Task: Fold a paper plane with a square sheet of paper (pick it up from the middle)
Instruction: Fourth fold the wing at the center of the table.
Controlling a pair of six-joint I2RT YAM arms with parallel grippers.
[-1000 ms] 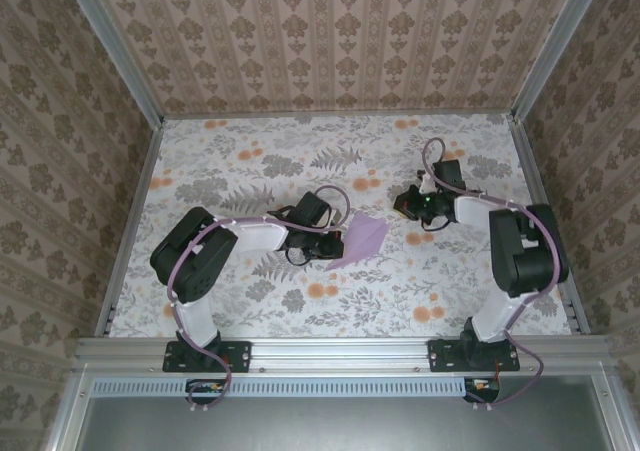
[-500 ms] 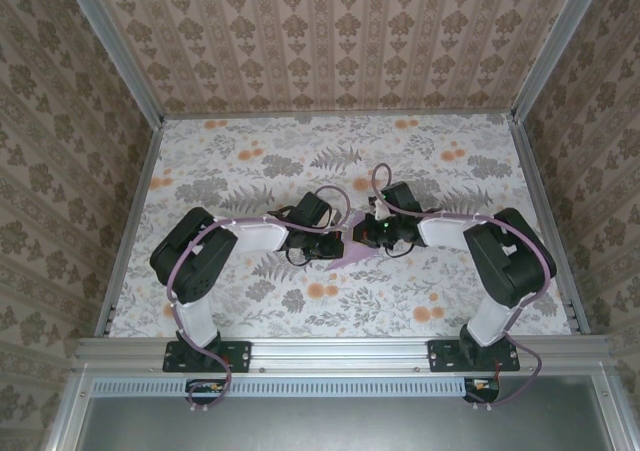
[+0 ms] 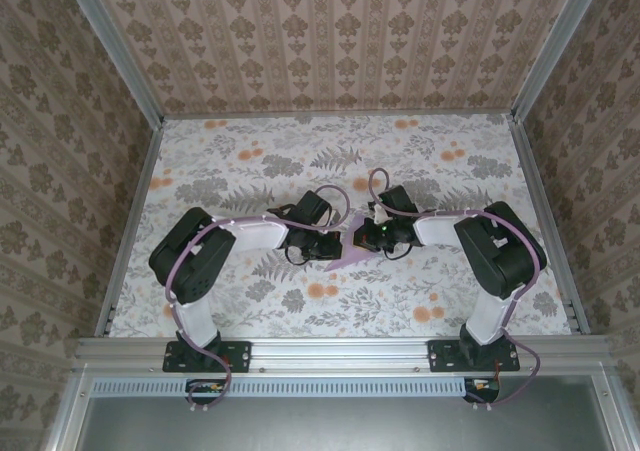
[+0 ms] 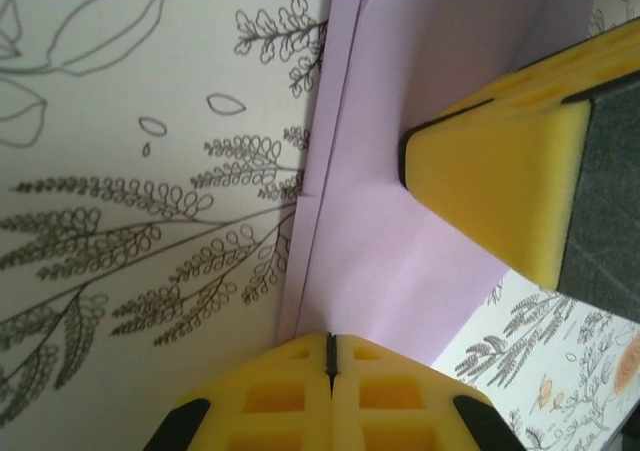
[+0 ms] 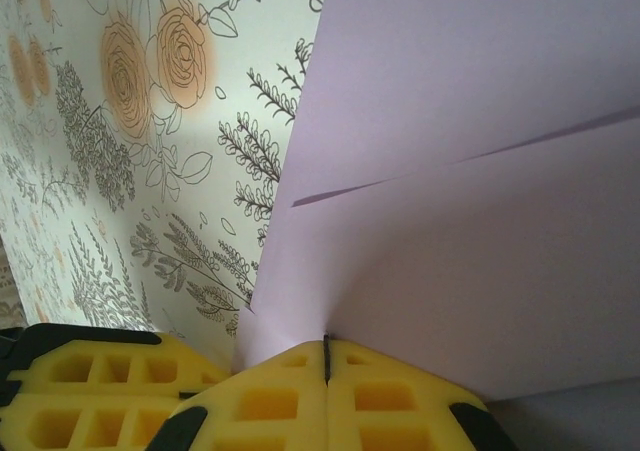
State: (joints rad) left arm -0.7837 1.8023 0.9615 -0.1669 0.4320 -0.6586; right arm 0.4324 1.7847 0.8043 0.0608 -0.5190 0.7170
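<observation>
edges: thin lavender-purple sheet of paper (image 3: pixel 350 255), lying near the middle of the floral-patterned tabletop (image 3: pixel 250 171), between the two grippers. in the left wrist view the sheet (image 4: pixel 400 261) is seen flat on the surface. its long left edge is doubled by a second, slightly inset layer edge. in the right wrist view the sheet (image 5: pixel 480 121) is shown in two overlapping layers, divided by a slanted edge rising to the right. a grey shadow is cast beneath its lower right part.

open room: bare tabletop is left behind the sheet, to either side and in front, as far as the silver metal rail (image 3: pixel 340 349) at the near edge.

surface and room: pale ground printed with grey foliage and orange flowers, enclosed by beige damask-papered walls (image 3: pixel 330 41) on three sides.

arms: both are bent at the elbow and reached inward, low over the table, wrists almost meeting.

left gripper (image 3: pixel 332 243): in its own wrist view the left gripper (image 4: pixel 330 349) is seen with yellow fingers pressed together, tips set at the sheet's near edge.

right gripper (image 3: pixel 374 235): its fingers are likewise brought together. in its own view the right gripper (image 5: pixel 326 353) is placed at the sheet's lower corner. from the left wrist the right gripper (image 4: pixel 430 143) is seen tip-down on the paper.

for either gripper, whether paper is caught between the fingers cannot be told.
</observation>
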